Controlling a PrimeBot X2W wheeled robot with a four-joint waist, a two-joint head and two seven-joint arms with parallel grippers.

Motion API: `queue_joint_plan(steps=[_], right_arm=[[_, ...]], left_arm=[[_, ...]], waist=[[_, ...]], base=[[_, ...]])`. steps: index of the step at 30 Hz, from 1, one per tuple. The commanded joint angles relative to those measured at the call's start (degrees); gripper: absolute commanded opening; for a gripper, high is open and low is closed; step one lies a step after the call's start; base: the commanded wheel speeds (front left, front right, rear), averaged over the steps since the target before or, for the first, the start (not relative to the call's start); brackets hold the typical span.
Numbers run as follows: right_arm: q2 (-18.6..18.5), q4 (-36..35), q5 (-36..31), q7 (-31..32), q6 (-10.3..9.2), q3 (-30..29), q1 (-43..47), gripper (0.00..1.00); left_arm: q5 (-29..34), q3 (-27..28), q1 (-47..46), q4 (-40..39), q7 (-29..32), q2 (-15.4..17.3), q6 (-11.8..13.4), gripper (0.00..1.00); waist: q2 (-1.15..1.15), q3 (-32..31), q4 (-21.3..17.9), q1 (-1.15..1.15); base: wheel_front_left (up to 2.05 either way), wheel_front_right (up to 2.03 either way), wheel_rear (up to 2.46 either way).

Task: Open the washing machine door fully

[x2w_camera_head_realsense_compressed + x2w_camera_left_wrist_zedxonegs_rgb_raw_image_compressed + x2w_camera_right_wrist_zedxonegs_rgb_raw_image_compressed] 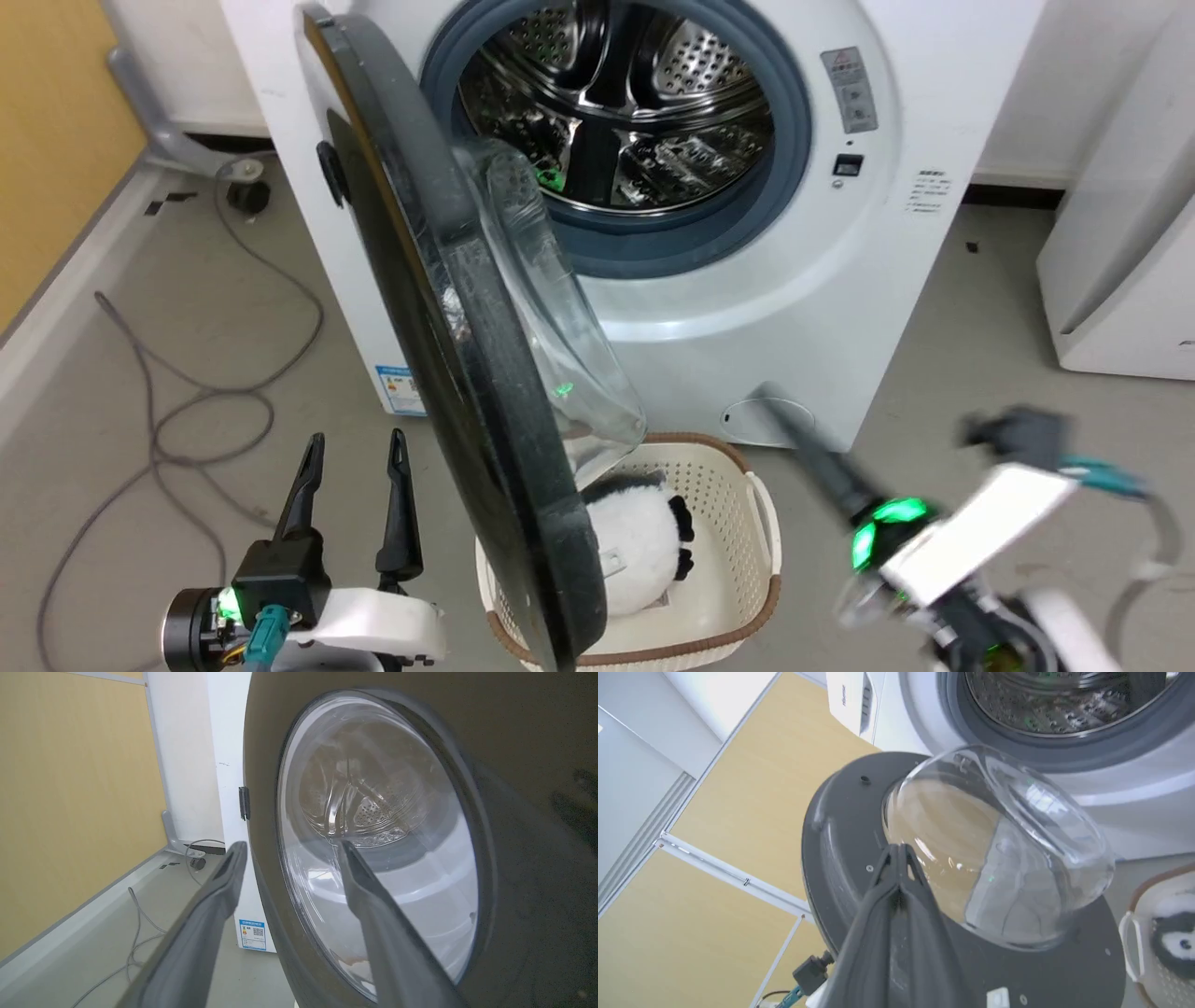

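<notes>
Right gripper (900,851) of mine was pinched shut on nothing, tips aimed at the matte inner side of the washing machine door (439,308), which stood about half open, edge-on through the middle of the head view, in front of the washing machine (840,280). My left gripper (357,443) hung spread at lower left. I judged the door rigid, hinge-borne and fairly heavy, and its glass bowl (994,858) slick and breakable — better to push the matte rim near the free edge.

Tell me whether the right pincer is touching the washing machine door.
Apart. Head view: the white washing machine shows between the right pincer and the washing machine door.
</notes>
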Motion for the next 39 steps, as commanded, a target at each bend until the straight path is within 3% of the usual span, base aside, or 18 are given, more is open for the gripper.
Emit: queue_joint_plan(steps=[1,4,10,11,12,15,19,24,34,35,36,37,39], right_arm=[[-0.53,-1.36,-2.43,-4.27,0.07,-1.56,-0.61,0.00],[-1.25,-3.19,-6.43,-12.75,0.07,-3.90,-0.90,0.00],[-6.57,-2.68,-23.89,-29.40,0.07,-4.01,-1.10,0.00],[-6.73,-2.23,-26.61,-30.38,0.07,-4.61,-0.98,0.00],[-6.13,-1.64,-37.65,-31.21,0.07,-9.35,-0.63,0.00],[-4.44,-3.62,-53.02,-31.25,0.07,-14.89,0.52,0.00],[-1.81,-4.75,-67.47,-31.27,0.07,-17.32,3.31,0.00],[0.48,-2.49,-74.98,-31.27,0.07,-15.84,7.68,0.00],[4.30,4.35,-76.33,-31.28,0.07,-17.34,13.47,0.00],[4.64,4.43,-76.49,-31.28,0.07,-17.86,13.81,0.17],[4.94,4.37,-76.84,-31.28,0.07,-18.52,14.06,0.79],[5.20,4.02,-77.31,-31.28,0.07,-19.24,14.20,1.00],[5.58,3.25,-77.96,-31.28,0.07,-19.92,14.57,1.00]], left_arm=[[0.33,0.18,0.86,0.07,-0.32,0.05,-0.26,1.00],[0.41,0.54,1.13,0.03,-0.32,0.05,-0.34,1.00],[0.56,1.21,1.66,-0.05,-0.32,0.05,-0.54,1.00],[0.58,1.33,1.75,-0.05,-0.32,0.05,-0.55,1.00],[0.62,1.69,2.00,-0.12,-0.32,0.05,-0.60,1.00],[0.69,1.86,2.03,-0.24,-0.32,0.05,-0.72,1.00],[0.72,1.92,1.84,-0.36,-0.32,0.05,-0.72,1.00],[0.64,1.79,1.92,-0.28,-0.32,0.05,-0.72,1.00],[0.14,1.16,1.71,0.23,-0.32,0.05,-0.40,1.00],[0.13,1.17,1.74,0.30,-0.32,0.05,-0.33,1.00],[0.08,1.22,1.78,0.34,-0.32,0.05,-0.25,1.00],[0.00,1.30,1.83,0.36,-0.32,0.05,-0.18,1.00],[-0.05,1.51,1.91,0.32,-0.32,0.05,0.07,1.00]], waist=[[0.00,-0.39,-0.37,0.01],[0.00,-0.72,-0.84,0.01],[0.00,-1.28,-1.79,0.01],[0.00,-1.37,-1.95,0.01],[0.00,-1.55,-2.43,0.01],[0.00,-1.39,-2.71,0.01],[0.00,-1.10,-2.93,0.01],[0.00,-0.97,-3.11,0.01],[0.00,-1.01,-2.53,0.01],[0.00,-1.03,-2.51,0.01],[0.00,-1.06,-2.52,0.01],[0.00,-1.07,-2.54,0.01],[0.00,-1.13,-2.59,0.01]], base=[[0.00,0.00,0.00],[0.00,0.00,0.00],[0.00,0.00,0.00],[0.00,0.00,0.00],[0.00,0.00,0.00],[0.00,0.00,0.00],[0.00,0.00,0.00],[0.00,0.00,0.00],[0.00,0.00,0.00],[0.00,0.00,0.00],[0.00,0.00,0.00],[0.00,0.00,0.00],[0.00,0.00,0.00]])
